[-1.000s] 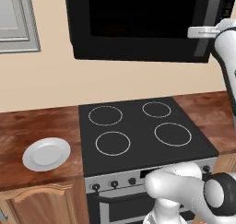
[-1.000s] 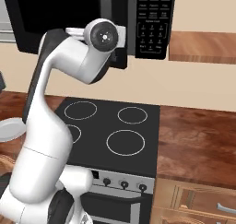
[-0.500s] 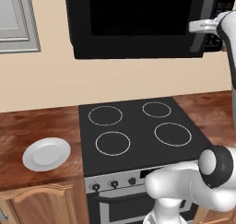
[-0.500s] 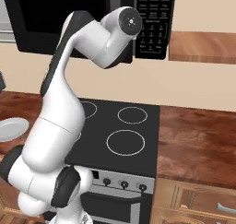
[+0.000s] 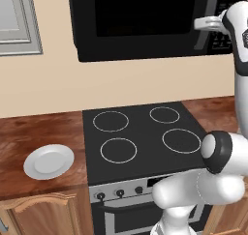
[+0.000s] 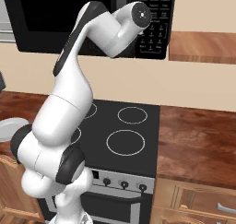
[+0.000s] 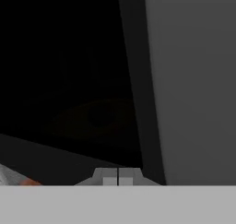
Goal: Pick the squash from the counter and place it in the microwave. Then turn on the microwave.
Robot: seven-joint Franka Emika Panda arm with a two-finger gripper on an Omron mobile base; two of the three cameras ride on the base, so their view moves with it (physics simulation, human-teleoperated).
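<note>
Gripper at microwave handle

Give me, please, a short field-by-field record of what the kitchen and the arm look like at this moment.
microwave: black, mounted above the stove, dark glass door looks shut
keypad: right-hand side of the microwave
gripper: raised to the microwave front near the handle, fingertips together, nothing between them
stove: black, four rings, nothing on it
plate: white, on the counter left of the stove, bare
counter: reddish-brown wood on both sides of the stove
squash: cannot tell where it is
</note>
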